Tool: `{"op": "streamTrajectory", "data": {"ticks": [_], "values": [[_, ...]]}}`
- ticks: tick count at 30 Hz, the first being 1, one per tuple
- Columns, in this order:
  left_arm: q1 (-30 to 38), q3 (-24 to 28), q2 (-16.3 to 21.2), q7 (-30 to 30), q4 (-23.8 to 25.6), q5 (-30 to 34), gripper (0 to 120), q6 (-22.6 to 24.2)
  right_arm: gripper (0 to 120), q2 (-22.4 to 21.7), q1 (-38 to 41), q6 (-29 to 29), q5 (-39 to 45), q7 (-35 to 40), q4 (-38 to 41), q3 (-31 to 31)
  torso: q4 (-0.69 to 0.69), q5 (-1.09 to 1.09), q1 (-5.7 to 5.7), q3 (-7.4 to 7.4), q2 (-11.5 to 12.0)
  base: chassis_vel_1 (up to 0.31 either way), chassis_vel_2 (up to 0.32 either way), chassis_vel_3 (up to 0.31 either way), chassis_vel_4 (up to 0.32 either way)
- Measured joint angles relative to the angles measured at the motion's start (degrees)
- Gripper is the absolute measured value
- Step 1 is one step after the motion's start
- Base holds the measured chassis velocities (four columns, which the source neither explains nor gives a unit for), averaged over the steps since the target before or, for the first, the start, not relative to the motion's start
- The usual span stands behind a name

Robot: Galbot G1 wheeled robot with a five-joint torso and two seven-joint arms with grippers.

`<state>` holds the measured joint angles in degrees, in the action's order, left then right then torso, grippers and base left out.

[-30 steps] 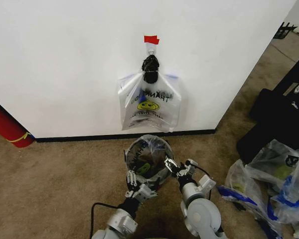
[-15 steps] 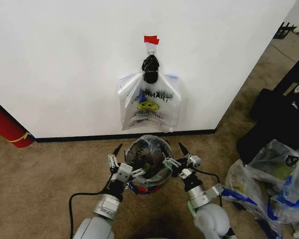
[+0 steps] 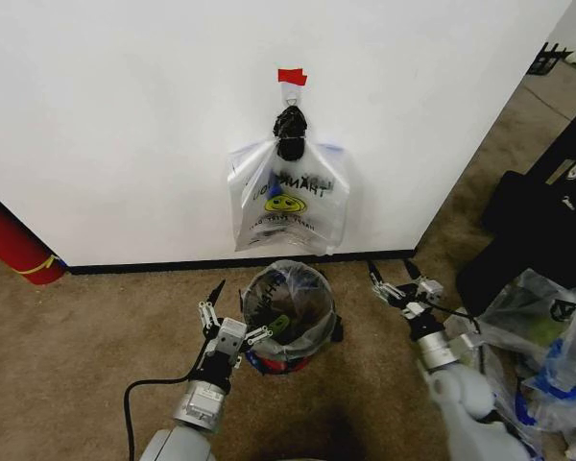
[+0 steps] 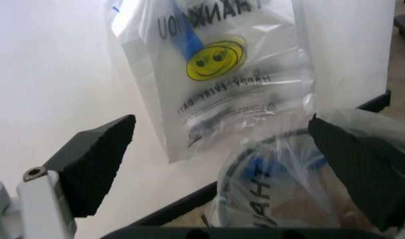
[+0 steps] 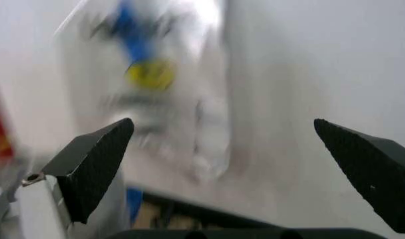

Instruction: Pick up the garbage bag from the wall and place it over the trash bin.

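While the garbage bag (image 3: 290, 309) lines the trash bin (image 3: 280, 357), the left gripper (image 3: 227, 322) sits spread beside it and the right gripper (image 3: 396, 282) spread, well apart.

our head camera looks forward and down from above at the wall (image 3: 125, 125), with the trash bin (image 3: 290, 317) near 6 o'clock. both wrist cameras sit low and close, facing the same wall between their own fingers; all three share the hanging bag (image 3: 288, 206) (image 4: 215, 64) (image 5: 146, 94).
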<state>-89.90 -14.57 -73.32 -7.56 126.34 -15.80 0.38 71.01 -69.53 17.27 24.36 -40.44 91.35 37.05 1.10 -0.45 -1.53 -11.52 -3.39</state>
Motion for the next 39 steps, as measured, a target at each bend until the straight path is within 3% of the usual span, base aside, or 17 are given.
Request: {"op": "streamTrajectory", "data": {"ticks": [2, 9, 15, 22, 39], "values": [[0.80, -0.76, -0.08, 0.24, 0.40, 0.92, 100, 0.62, 100, -2.52, 2.02, 1.30, -3.11, -7.26, -3.37, 0.88, 0.00, 0.01, 0.00, 0.00, 0.00, 0.000, 0.000, 0.000, 0.000], [1.54, -1.72, -1.53, 0.27, 1.38, 6.16, 100, 2.38, 100, -6.19, 6.19, 3.58, -11.38, -20.97, -8.31, 1.12, 0.00, 0.00, 0.00, 0.00, 0.00, 0.000, 0.000, 0.000, 0.000], [1.83, -1.06, -2.74, 0.25, 0.98, 6.41, 100, 2.39, 100, -5.48, 7.62, 4.69, -14.75, -24.25, -11.31, -0.33, 0.01, 0.01, 0.00, 0.00, 0.00, 0.000, 0.000, 0.000, 0.000], [1.83, -0.96, -2.84, 0.28, -0.01, 5.78, 100, 2.25, 97, -3.82, 8.62, 2.92, -11.00, -27.78, -15.62, -3.45, 0.01, -0.01, 0.00, 0.01, 0.00, 0.000, 0.000, 0.000, 0.000], [1.92, -0.89, -2.81, 0.11, -0.33, 5.46, 100, 1.92, 42, 0.51, 12.38, 3.93, -14.73, -26.76, -21.81, -7.51, 0.01, -0.02, 0.00, 0.01, 0.00, 0.000, 0.000, 0.000, 0.000]]}}
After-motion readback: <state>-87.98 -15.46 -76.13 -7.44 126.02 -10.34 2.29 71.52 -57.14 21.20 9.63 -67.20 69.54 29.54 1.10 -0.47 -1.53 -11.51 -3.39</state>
